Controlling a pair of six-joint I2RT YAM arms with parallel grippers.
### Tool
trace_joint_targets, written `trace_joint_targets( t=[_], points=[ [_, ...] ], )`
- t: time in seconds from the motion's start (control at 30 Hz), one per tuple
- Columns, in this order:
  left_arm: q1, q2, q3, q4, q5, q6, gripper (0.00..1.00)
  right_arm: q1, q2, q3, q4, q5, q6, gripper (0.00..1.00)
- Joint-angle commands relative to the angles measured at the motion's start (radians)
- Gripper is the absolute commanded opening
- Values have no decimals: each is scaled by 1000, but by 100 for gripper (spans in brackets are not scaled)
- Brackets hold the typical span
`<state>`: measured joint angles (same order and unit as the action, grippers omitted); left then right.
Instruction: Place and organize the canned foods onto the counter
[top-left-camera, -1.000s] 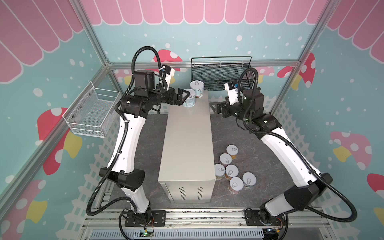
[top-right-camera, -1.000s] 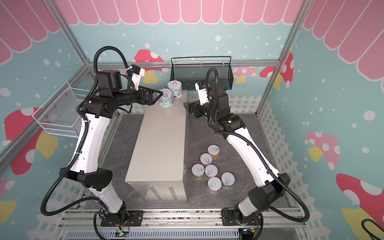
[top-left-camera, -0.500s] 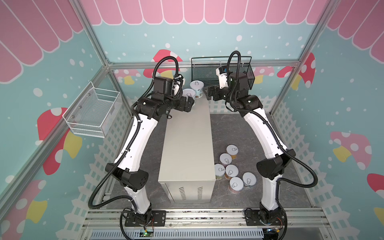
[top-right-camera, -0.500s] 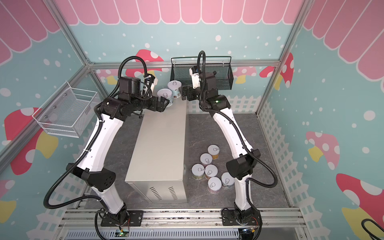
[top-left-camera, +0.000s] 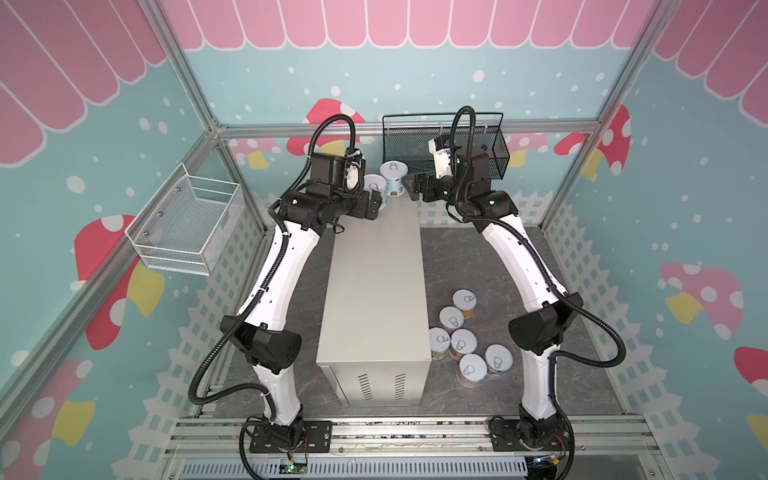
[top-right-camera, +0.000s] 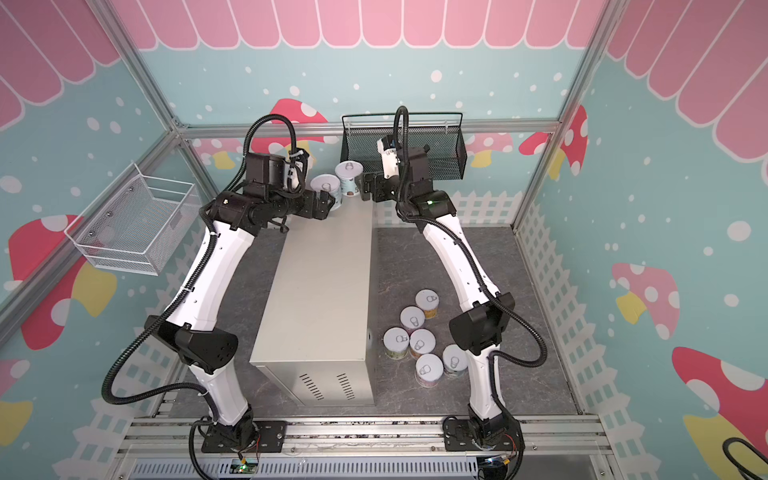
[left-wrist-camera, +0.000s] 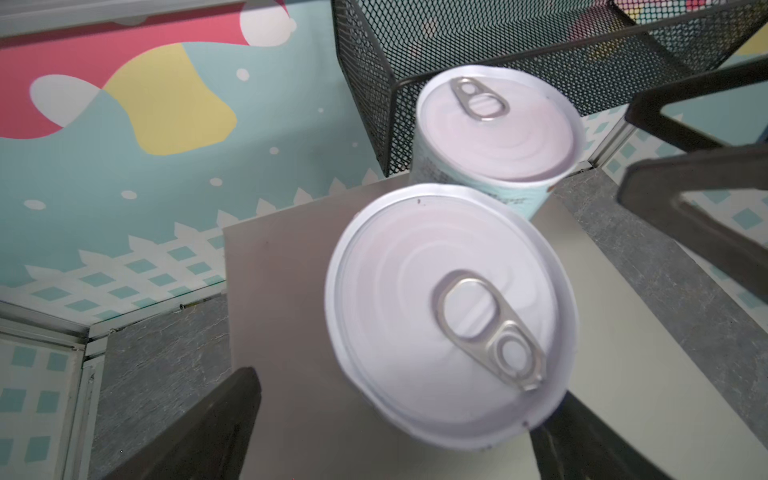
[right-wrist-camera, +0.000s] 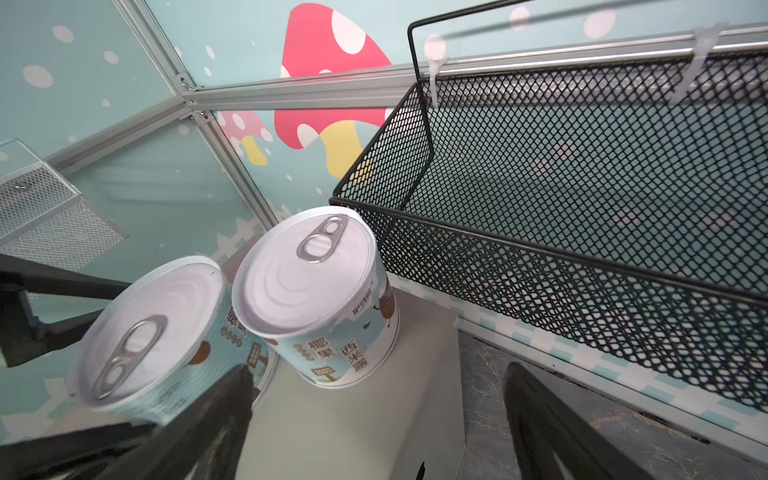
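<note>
Two cans (top-left-camera: 394, 170) stand at the far end of the table (top-left-camera: 374, 291). The left pincer (top-left-camera: 377, 204), wide open, flanks one ungripped; the right pincer (top-left-camera: 410, 189) is open and empty. Six cans (top-left-camera: 462, 341) wait down beside the table: next, probably, the right pincer adjusts the far can on the table.

Two cans (top-left-camera: 393, 171) stand close together on the far end of the table (top-left-camera: 374, 291), one a little nearer and more to the left than the other. Six more cans (top-left-camera: 463, 344) stand in a tight group on the floor (top-left-camera: 465, 257), just right of the table near its front end. A mesh basket (top-left-camera: 415, 141) hangs behind the far end of the table, and a wire basket (top-left-camera: 187, 224) hangs on the left wall, well apart from it.
</note>
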<state>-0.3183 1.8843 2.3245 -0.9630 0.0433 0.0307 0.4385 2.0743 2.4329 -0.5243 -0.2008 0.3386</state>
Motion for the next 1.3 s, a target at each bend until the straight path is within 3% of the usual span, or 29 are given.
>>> trace_joint_targets(
  t=[0.0, 0.4, 0.57, 0.87, 1.27],
  points=[
    [29, 20, 39, 29, 44, 17, 99, 1, -22, 0, 39, -26, 19, 95],
    [78, 16, 47, 60, 118, -7, 99, 2, 118, 127, 123, -45, 104, 96],
    [66, -123, -148, 139, 127, -90, 99, 2, 154, 133, 157, -39, 116, 97],
    [59, -465, -532, 280, 107, -124, 99, -1, 182, 135, 106, -38, 119, 97],
    [59, -525, -623, 293, 142, -143, 99, 4, 124, 130, -33, -15, 66, 98]
  ],
)
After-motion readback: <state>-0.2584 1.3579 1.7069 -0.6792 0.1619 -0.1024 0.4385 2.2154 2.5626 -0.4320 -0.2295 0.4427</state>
